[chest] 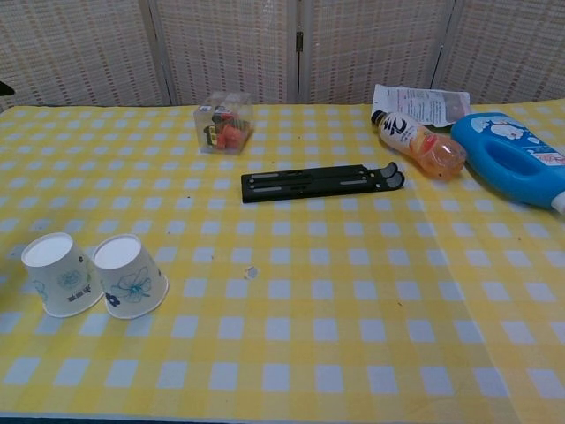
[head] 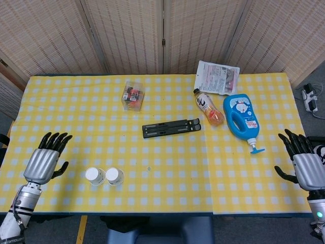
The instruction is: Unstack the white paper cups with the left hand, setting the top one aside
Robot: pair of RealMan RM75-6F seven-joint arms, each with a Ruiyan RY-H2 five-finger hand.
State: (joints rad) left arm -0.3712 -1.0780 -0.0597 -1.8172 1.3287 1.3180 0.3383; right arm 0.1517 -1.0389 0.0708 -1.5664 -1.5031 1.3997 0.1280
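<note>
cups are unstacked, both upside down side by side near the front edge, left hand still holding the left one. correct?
Not quite. The left hand holds nothing: in the head view it is open above the cloth, apart from the left cup. The rest stands: both cups are unstacked, upside down, side by side with the right cup near the front edge.

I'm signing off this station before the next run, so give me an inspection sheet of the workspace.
Surface: yellow checked tablecloth, flat.
Job's things: two white paper cups, unstacked, upside down, touching side by side.
Clutter: black folding stand, clear box, drink bottle, blue detergent bottle, printed pouch.
Hands: left hand open, off the cups; right hand open at the table's edge.
Cables: power strip on the floor.
Surroundings: woven screens.
</note>
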